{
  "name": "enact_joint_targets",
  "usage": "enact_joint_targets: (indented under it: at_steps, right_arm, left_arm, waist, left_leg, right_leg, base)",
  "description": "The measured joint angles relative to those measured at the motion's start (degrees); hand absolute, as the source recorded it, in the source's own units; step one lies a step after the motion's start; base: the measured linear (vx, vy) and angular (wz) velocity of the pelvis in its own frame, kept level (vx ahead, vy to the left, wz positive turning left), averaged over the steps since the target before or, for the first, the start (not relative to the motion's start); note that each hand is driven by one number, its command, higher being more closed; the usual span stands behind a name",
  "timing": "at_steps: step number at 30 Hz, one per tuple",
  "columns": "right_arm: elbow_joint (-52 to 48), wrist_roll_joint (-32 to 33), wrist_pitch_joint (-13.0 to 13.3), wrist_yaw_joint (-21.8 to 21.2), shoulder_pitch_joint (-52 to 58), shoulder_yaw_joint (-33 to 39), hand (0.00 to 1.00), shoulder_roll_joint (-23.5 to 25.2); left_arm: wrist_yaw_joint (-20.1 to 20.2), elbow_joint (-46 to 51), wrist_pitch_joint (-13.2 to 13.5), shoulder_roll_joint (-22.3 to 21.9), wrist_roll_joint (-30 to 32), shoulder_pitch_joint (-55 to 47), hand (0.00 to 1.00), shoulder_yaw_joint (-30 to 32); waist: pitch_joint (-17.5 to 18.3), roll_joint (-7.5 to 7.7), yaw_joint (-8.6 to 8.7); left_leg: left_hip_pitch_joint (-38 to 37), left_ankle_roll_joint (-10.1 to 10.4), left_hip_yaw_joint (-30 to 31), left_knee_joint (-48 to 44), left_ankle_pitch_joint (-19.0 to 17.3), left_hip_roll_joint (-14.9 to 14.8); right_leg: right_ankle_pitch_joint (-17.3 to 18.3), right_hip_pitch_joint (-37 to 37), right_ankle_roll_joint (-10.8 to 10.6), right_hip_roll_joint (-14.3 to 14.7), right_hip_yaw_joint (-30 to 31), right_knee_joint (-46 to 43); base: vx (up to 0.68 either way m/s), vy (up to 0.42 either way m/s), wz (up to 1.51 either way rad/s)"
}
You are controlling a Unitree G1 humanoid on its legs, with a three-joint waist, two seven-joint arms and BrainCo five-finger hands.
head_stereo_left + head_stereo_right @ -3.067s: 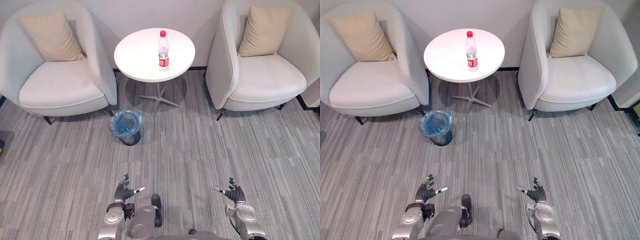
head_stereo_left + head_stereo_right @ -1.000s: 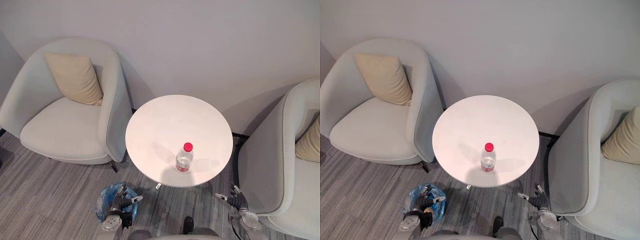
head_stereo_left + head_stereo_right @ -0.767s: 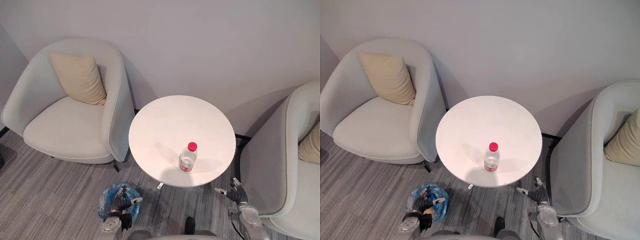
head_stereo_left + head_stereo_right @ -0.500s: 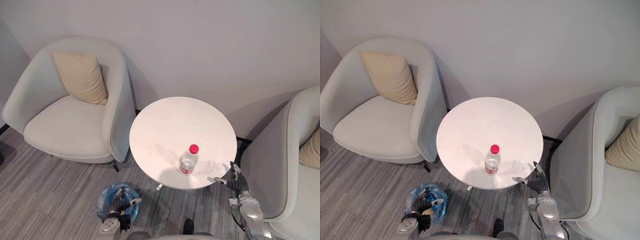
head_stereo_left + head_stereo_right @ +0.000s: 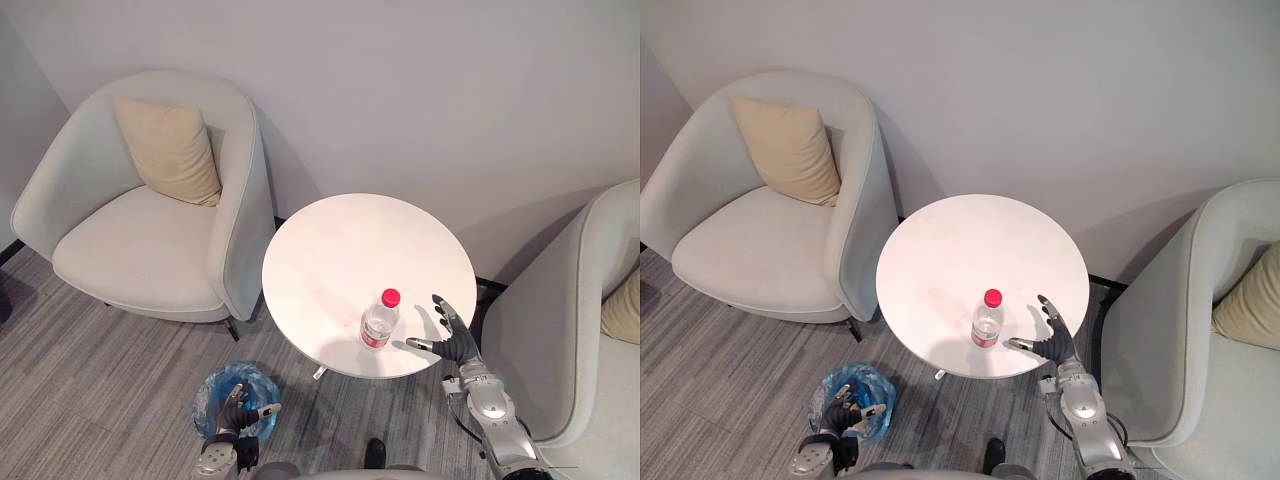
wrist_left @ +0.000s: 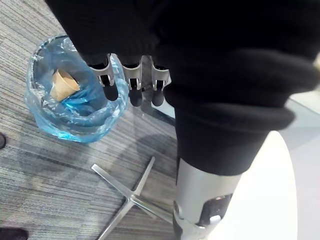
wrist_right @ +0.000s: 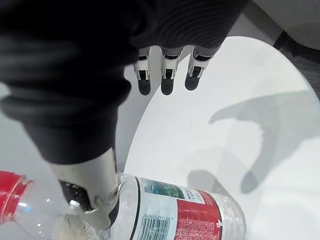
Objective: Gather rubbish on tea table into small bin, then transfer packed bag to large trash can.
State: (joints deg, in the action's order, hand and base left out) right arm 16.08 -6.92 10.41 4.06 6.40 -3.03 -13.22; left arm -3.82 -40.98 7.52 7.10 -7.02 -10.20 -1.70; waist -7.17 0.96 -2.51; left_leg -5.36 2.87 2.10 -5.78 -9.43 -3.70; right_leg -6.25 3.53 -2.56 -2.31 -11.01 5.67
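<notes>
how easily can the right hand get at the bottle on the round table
Probably easily. The right hand is open above the table, just beside the upright bottle, thumb pointing toward it, and nothing stands between them.

My right hand (image 5: 453, 342) has silver fingers (image 7: 167, 75) with dark tips under a black ribbed cover (image 7: 65, 60). Its forearm (image 5: 492, 412) is a rounded silver-grey shell. My left hand (image 5: 234, 414) looks alike.
</notes>
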Motion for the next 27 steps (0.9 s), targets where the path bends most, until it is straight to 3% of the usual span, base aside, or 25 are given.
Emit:
enact_joint_targets:
  at_steps: [12, 14, 27]
  right_arm:
    - [0.5, -2.3, 0.0, -0.4, -2.6, -4.6, 0.0, -0.6]
    - [0.6, -2.3, 0.0, -0.3, -2.7, -4.8, 0.0, -0.6]
    - [6.0, -2.6, -0.4, 2.6, -8.1, -6.0, 0.0, 1.2]
  left_arm:
    - [0.0, 0.0, 0.3, 0.0, 0.0, -0.4, 0.0, 0.0]
    - [0.0, 0.0, 0.3, -0.1, 0.0, -0.4, 0.0, 0.0]
    - [0.0, 0.0, 0.6, -0.4, -0.1, 0.1, 0.0, 0.0]
  waist:
    - [-0.8, 0.5, -0.25]
    - [-1.3, 0.58, -1.16]
    - [-3.6, -0.26, -1.57]
  left_leg:
    - [1.5, -0.2, 2.0, 0.8, 1.2, 0.8]
    - [2.1, -0.2, 2.4, 0.8, 1.2, 0.9]
    - [4.7, -0.3, 4.6, -0.4, 1.6, 1.5]
  right_leg:
    - [0.0, -0.9, 0.0, -0.8, -1.9, 0.0]
    - [0.0, -1.2, 0.0, -0.9, -2.3, 0.0]
    - [0.0, -2.9, 0.0, -1.5, -4.6, 0.0]
  base:
    - [-0.03, 0.006, 0.09]
    - [-0.04, -0.004, 0.08]
    - [0.0, 0.004, 0.08]
